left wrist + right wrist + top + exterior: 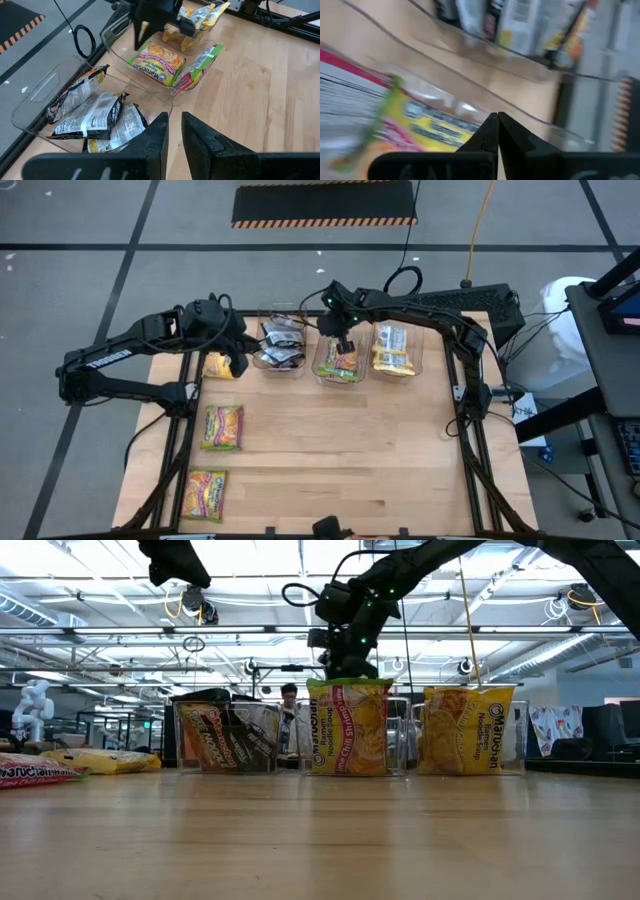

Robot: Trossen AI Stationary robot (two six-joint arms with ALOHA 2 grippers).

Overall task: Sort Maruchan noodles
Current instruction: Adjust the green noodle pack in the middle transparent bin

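From overhead, a wooden table [330,450] holds three clear plastic bins in a row along its 12 o'clock edge. The left bin [281,343] holds black packets, too crumpled together to count. The middle bin [340,360] holds lime-green and pink packets. The right bin [394,348] holds yellow packets. Three loose packets lie down the 9 o'clock side: a yellow packet [219,366] nearest the bins, a green packet [223,427] below it, and a second green packet [207,495] toward 7 o'clock. The left gripper [238,360] hangs just beside the yellow packet, between it and the left bin. The right gripper [345,340] sits over the middle bin.

From table height, the three bins stand side by side, their packets upright: black [228,737], green [348,727], yellow [468,730]. This view alone shows the right gripper [347,665] just above the green packet's top edge. A person [289,698] shows far behind the bins.

The left wrist camera looks past its own fingers [159,135], narrowly parted and empty, down into the left bin, where about three black packets [92,117] show their white printed backs.

The right wrist camera shows its fingers [490,132] pressed together on nothing, close over a green packet [415,125] inside the middle bin.
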